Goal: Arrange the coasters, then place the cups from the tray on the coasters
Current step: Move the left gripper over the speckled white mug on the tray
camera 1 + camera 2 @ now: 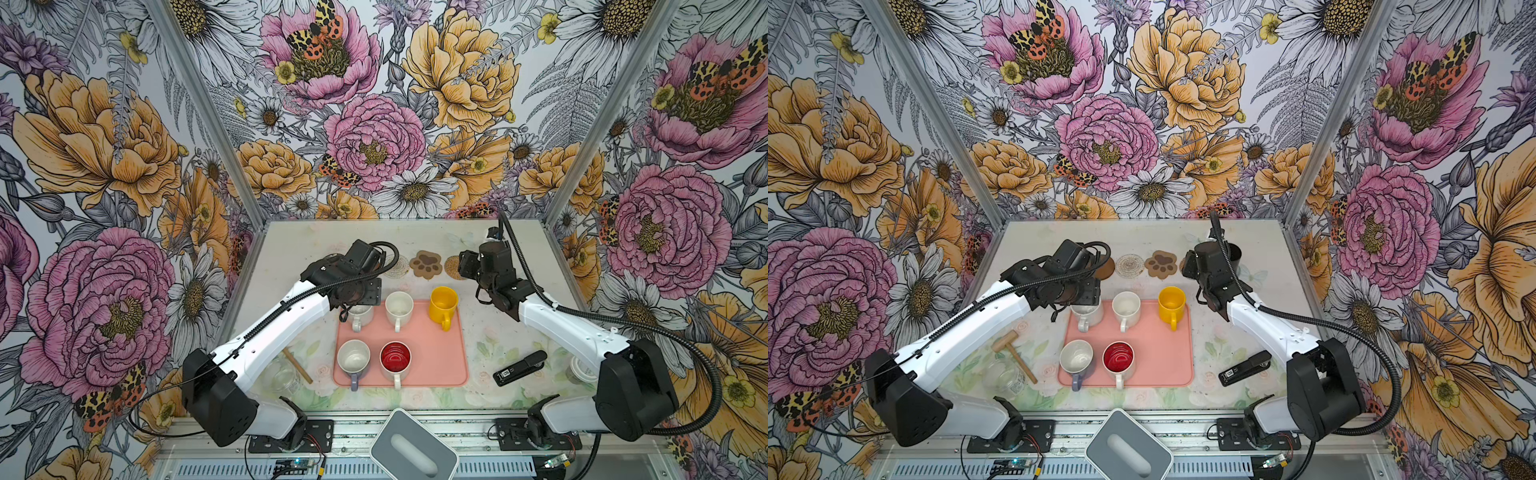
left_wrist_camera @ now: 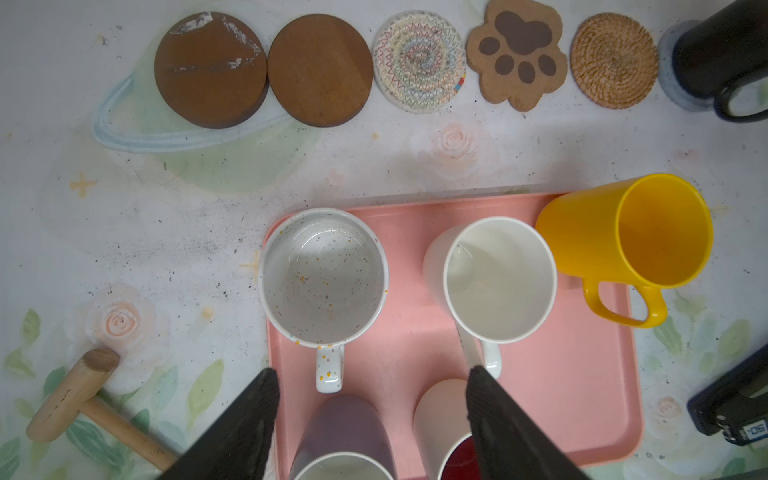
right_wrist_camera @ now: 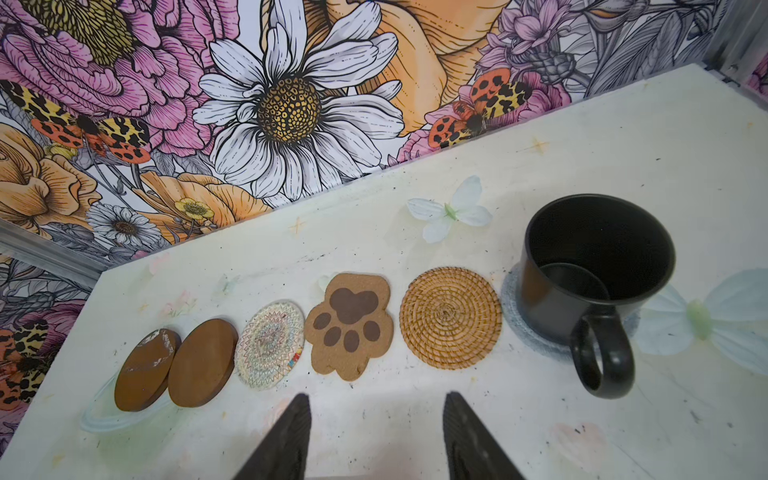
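Coasters [image 2: 419, 62]: six in one row on the bench [image 1: 490, 332], centre of both top views, just above the tray [image 1: 436, 353].
Black mug [image 3: 594, 266]: upright on the grey-blue coaster [image 3: 510, 301], right end of the row.
Tray load: five upright, namely speckled white mug [image 2: 323, 276], plain white mug [image 2: 498, 278], yellow mug [image 2: 648, 237], lavender mug [image 2: 345, 424], red-lined mug [image 2: 440, 415].
Left gripper [image 2: 372, 374]: jaws spread wide, empty, above the speckled white mug at the tray's upper-left corner.
Right gripper [image 3: 378, 398]: jaws apart, empty, over bare bench by the paw-print coaster [image 3: 349, 326].
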Robot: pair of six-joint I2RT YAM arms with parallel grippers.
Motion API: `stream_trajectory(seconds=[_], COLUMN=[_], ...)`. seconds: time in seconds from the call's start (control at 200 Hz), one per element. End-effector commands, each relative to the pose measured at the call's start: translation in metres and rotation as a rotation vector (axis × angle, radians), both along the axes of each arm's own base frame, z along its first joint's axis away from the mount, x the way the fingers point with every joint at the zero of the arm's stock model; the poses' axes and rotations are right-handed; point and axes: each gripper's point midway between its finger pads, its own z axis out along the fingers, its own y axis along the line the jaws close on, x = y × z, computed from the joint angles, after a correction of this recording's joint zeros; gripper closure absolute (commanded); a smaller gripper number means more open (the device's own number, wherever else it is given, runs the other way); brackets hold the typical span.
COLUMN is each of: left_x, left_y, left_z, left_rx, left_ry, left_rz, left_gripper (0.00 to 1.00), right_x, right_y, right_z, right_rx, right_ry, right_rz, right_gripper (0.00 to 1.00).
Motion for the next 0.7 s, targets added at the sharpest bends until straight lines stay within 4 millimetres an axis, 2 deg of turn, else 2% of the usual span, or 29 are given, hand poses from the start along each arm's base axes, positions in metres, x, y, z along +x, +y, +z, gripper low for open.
stream_trajectory(seconds=[0.0, 0.31, 0.41, 0.696], left_x=[-0.011, -0.038, -0.041, -0.043], left_y=[0.016, 0.025, 0.023, 0.013], left_z=[-0.001, -0.031, -0.036, -0.057], left_rx=[0.024, 0.039, 0.051, 0.07], left_ry=[-0.011, 0.043, 0.054, 0.09], left_rz=[0.07, 0.103, 0.096, 0.073], left_gripper=[0.3, 0.38, 0.42, 0.42], right_x=[0.006, 0.006, 0.005, 0.004], right_y=[0.006, 0.011, 0.013, 0.013], right_z=[0.009, 0.002, 0.002, 0.0], right_rx=[0.058, 0.087, 0.092, 0.098], right_ry=[-0.04, -0.023, -0.018, -0.014], right_rz=[0.015, 0.034, 0.04, 0.043], right_gripper=[0.47, 0.47, 0.46, 0.47])
